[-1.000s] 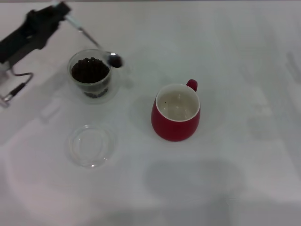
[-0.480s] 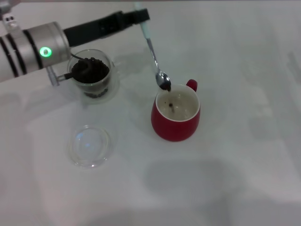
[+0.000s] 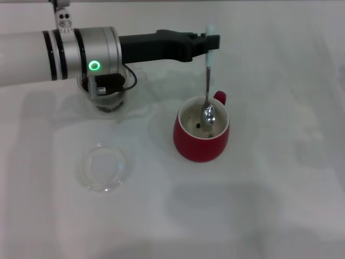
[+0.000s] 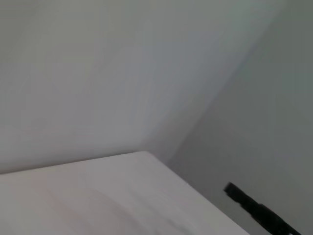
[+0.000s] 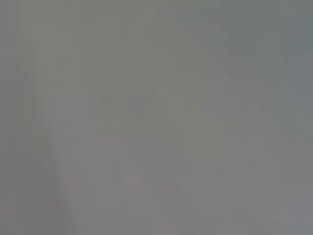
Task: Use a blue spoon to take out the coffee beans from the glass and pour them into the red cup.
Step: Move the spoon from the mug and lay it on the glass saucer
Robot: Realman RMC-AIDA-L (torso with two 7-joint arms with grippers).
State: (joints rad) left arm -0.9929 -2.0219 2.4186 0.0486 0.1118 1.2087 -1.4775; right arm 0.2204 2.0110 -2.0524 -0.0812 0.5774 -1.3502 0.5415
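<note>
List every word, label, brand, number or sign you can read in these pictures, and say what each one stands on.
None can be read.
The red cup, the blue spoon, the glass and the clear dish carry no print.
The left arm's green ring light is a lamp, not lettering.
The left pincer shows no label.
Both wrist views show no text.

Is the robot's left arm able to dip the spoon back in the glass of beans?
Probably yes. The left gripper holds the blue spoon over the red cup; the glass sits under that arm, with nothing blocking between.
</note>
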